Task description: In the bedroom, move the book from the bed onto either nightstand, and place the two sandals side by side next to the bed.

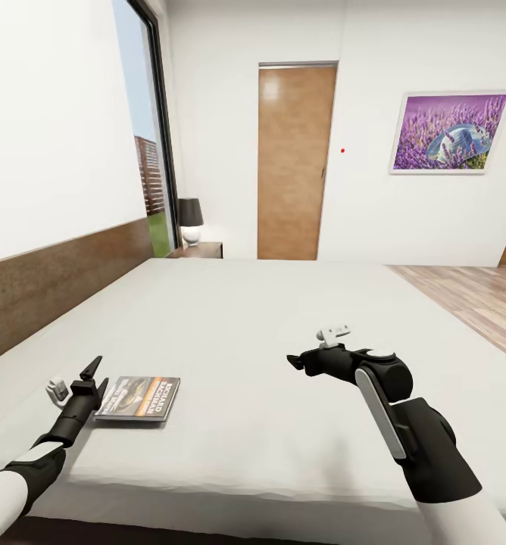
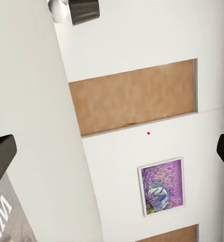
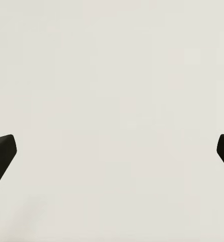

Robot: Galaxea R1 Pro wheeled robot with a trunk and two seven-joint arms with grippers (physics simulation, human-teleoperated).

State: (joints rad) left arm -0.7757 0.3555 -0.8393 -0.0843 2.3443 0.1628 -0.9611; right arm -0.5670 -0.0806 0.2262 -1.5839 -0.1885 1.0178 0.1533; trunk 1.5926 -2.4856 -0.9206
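The book [image 1: 137, 399], dark with an orange band, lies flat on the off-white bed [image 1: 253, 325] near its front left. My left gripper [image 1: 96, 378] is open right at the book's left edge, just above the mattress. The left wrist view shows its fingertips [image 2: 1, 156] wide apart and a corner of the book [image 2: 6, 217] beside one of them. Over the middle of the bed, my right gripper [image 1: 295, 363] hovers open and empty; in its wrist view the gripper [image 3: 112, 151] faces bare mattress [image 3: 112, 75]. The nightstand [image 1: 200, 250] stands at the bed's far left corner. The sandals are out of view.
A black lamp [image 1: 190, 219] stands on the nightstand. The brown headboard [image 1: 48, 280] runs along the left wall toward a tall window [image 1: 143, 129]. A wooden door [image 1: 295, 163] and a purple picture [image 1: 448, 132] are on the far wall. Wood floor [image 1: 473, 295] lies right of the bed.
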